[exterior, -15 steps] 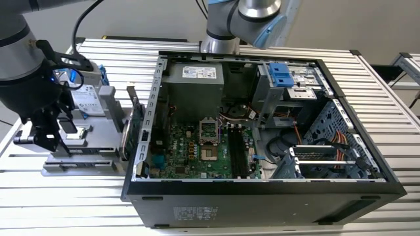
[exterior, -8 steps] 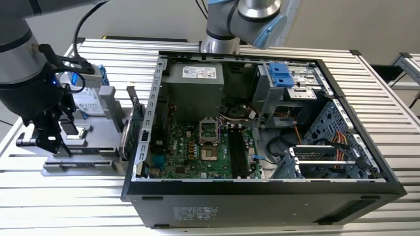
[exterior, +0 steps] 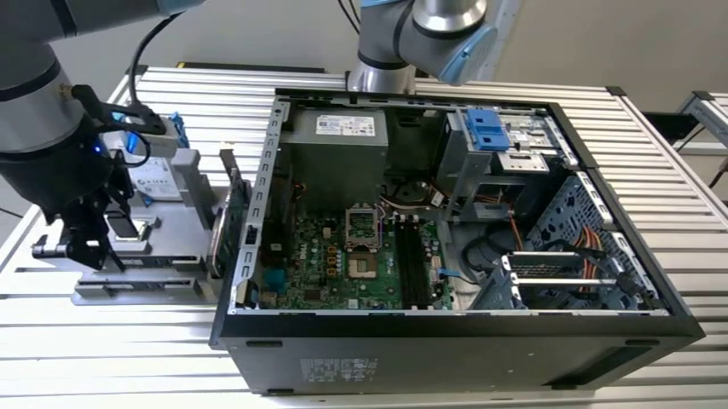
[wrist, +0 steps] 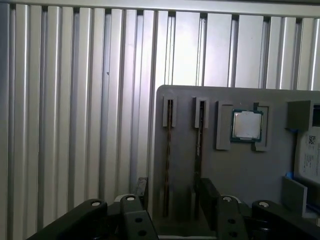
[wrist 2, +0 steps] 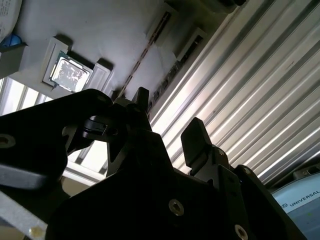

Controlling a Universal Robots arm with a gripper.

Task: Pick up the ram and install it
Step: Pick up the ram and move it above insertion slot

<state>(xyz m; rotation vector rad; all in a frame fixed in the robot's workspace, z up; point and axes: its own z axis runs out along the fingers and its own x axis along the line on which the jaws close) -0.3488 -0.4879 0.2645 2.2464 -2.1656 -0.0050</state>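
Two ram sticks stand on edge in slots of a grey parts tray (wrist: 240,170). In the first wrist view one ram stick (wrist: 168,150) runs down into the gap between my fingers, and the other ram stick (wrist: 200,135) lies in line with one fingertip (wrist: 207,190). My gripper (wrist: 174,192) is open just above the tray, holding nothing. In the second wrist view a ram stick (wrist 2: 145,50) shows as a thin dark line beyond the open gripper (wrist 2: 170,122). In the exterior view the gripper (exterior: 101,247) hangs over the tray (exterior: 125,285) at that view's left.
A processor chip (wrist: 246,125) sits in a tray pocket beside the sticks. A hard drive (exterior: 153,181) and a green card (exterior: 234,226) stand on the tray. The open computer case (exterior: 455,324) lies to the exterior view's right of it. A second arm (exterior: 421,34) stands behind the case.
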